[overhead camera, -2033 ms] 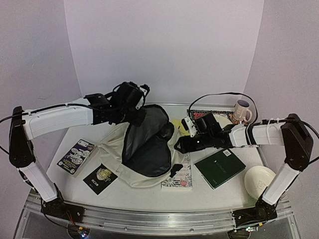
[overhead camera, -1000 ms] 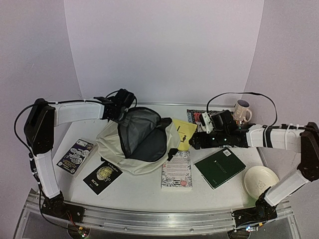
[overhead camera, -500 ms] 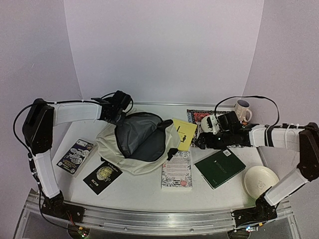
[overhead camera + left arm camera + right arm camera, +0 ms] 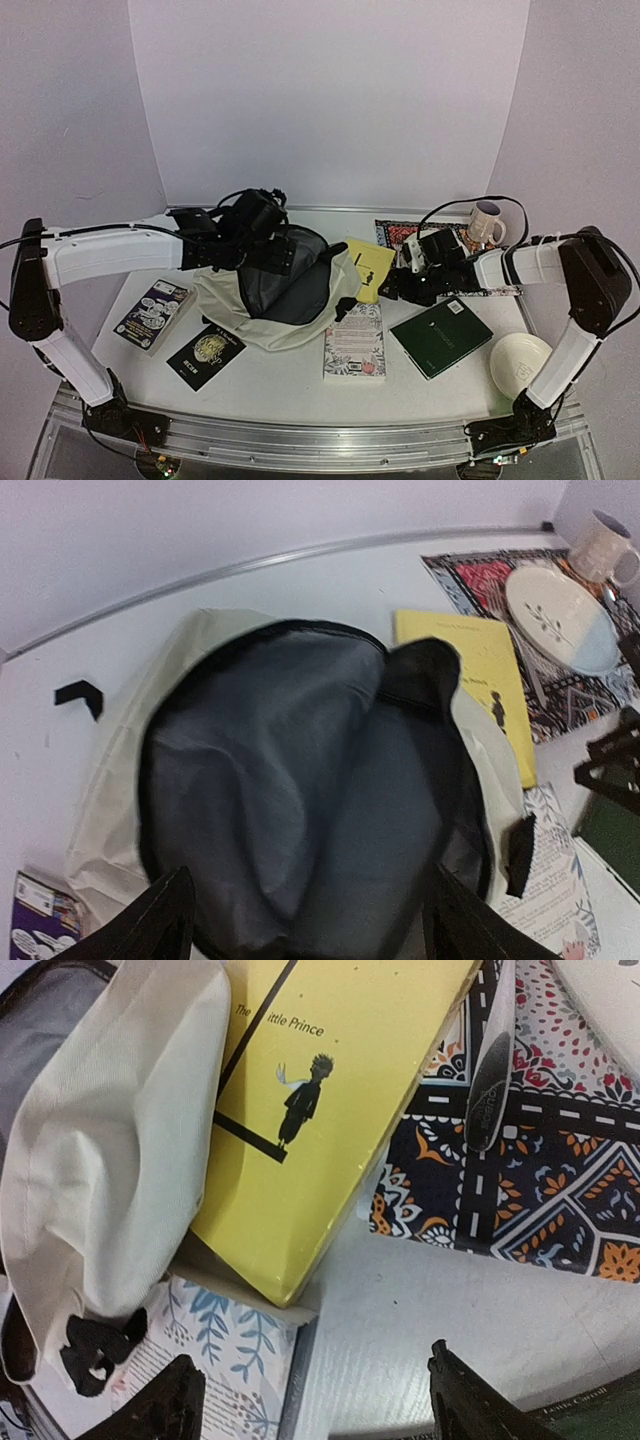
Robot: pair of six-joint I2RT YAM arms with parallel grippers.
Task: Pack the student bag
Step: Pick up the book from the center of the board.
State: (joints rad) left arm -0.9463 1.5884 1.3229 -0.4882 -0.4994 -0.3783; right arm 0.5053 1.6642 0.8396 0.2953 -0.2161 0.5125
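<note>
Bag (image 4: 225, 300) left of centre on the table (image 4: 290, 395), lying flat. Mouth unzipped and gaping, grey lining exposed. Nothing visible inside from the left wrist view.

Left gripper (image 4: 265, 240) poised over the far rim of the bag. Jaws spread wide, nothing between them.

Right gripper (image 4: 395, 288) low over the table, just right of the bag and beside the yellow book (image 4: 368, 268). Jaws spread, pinching nothing. Seen below it in the right wrist view:
- near corner of the yellow book resting on a floral book (image 4: 225, 1360)
- far side of the yellow book over a patterned mat (image 4: 520, 1190)
- left edge touching the bag's cream flap

Also outside the bag:
- green book (image 4: 440, 335), plate (image 4: 520, 362) and mug (image 4: 487, 222) to the right
- comic (image 4: 152, 312) and black booklet (image 4: 205, 357) to the left

Step in hand, by judgement: bag opened, loading not yet begun. First pick apparently being lined up, most likely the yellow book.

Next move, by judgement:
- Set the right fingers astride the raised near edge of the yellow book and close.
- Lift clear of the flap, then carry left into the mouth.

Thin flat cover, so only an edge grip on offer, with some risk of dragging the flap or the floral book along. Probably worth having the left gripper pinch the rim and hold it up, to keep the soft mouth from sagging shut.
</note>
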